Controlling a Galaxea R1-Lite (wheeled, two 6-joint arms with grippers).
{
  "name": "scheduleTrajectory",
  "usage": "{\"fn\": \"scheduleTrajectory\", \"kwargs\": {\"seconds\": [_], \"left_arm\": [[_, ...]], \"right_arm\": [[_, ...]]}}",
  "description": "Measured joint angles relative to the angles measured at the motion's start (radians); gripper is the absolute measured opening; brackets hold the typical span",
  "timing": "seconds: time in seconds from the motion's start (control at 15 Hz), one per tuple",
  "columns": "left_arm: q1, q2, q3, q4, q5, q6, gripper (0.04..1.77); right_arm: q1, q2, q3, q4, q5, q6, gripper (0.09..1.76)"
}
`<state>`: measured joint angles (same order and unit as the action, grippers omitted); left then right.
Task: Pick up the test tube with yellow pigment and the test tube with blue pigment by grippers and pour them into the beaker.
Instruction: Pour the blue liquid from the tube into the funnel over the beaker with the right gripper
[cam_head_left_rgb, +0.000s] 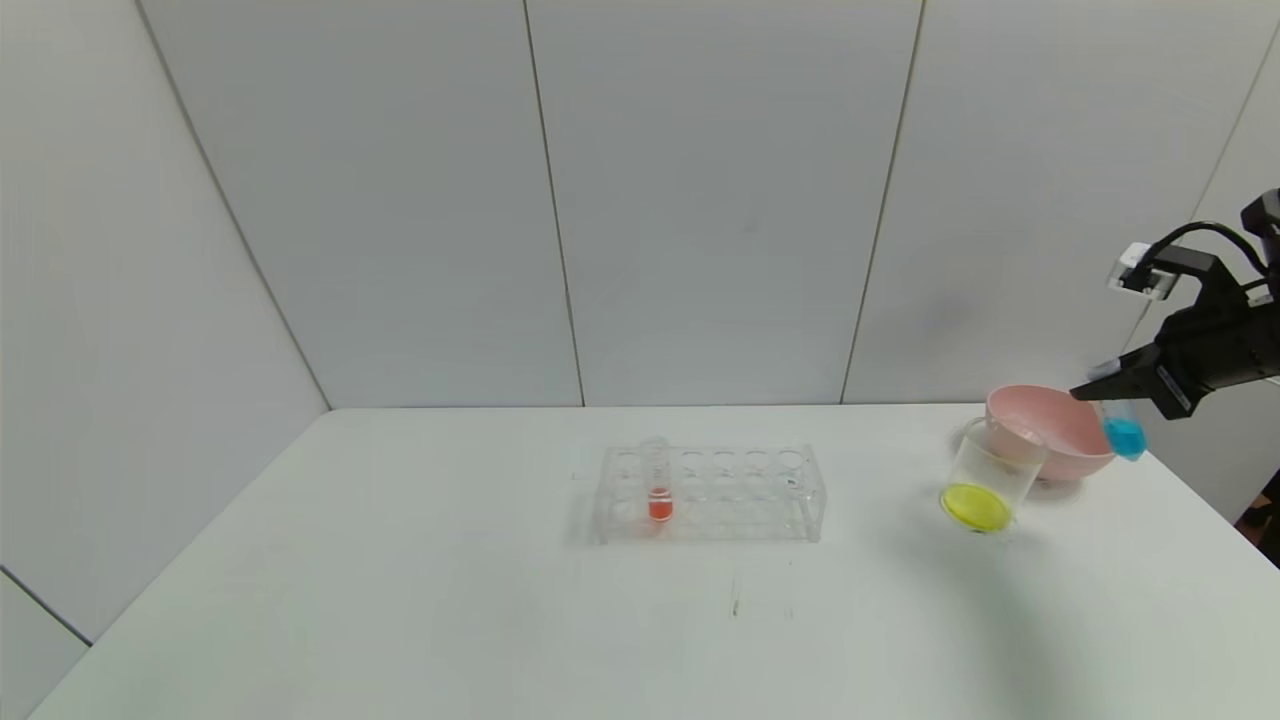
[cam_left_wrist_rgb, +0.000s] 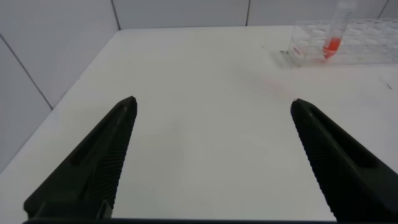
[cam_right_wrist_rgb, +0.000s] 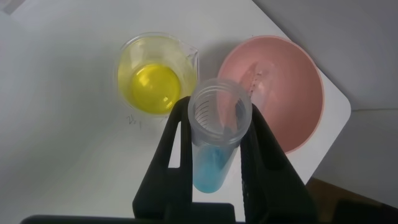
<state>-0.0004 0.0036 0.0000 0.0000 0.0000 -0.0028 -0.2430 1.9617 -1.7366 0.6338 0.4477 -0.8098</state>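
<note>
My right gripper (cam_head_left_rgb: 1095, 390) is shut on the test tube with blue pigment (cam_head_left_rgb: 1122, 430) and holds it in the air beside the pink bowl, to the right of the beaker. In the right wrist view the blue tube (cam_right_wrist_rgb: 214, 143) stands between my fingers (cam_right_wrist_rgb: 176, 127), its open mouth toward the camera. The beaker (cam_head_left_rgb: 990, 478) stands on the table with yellow liquid in its bottom (cam_right_wrist_rgb: 155, 86). The emptied test tube from the yellow pigment lies in the pink bowl. My left gripper (cam_left_wrist_rgb: 213, 107) is open and empty, low over bare table at the left.
A clear many-holed rack (cam_head_left_rgb: 712, 492) at the table's middle holds a tube with red-orange liquid (cam_head_left_rgb: 658, 480), also in the left wrist view (cam_left_wrist_rgb: 334, 32). A pink bowl (cam_head_left_rgb: 1060, 430) stands just behind the beaker near the table's right edge.
</note>
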Motion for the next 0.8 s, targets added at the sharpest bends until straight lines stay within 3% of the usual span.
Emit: {"fn": "scheduleTrajectory", "kwargs": {"seconds": [0.27,0.8], "left_arm": [[0.0,0.0,0.0,0.0,0.0,0.0,1.76],[0.0,0.0,0.0,0.0,0.0,0.0,1.76]], "right_arm": [[0.047,0.087,-0.222,0.198,-0.13,-0.06,0.5],[0.107,0.141,-0.264,0.26,-0.307,-0.205,0.5]]}}
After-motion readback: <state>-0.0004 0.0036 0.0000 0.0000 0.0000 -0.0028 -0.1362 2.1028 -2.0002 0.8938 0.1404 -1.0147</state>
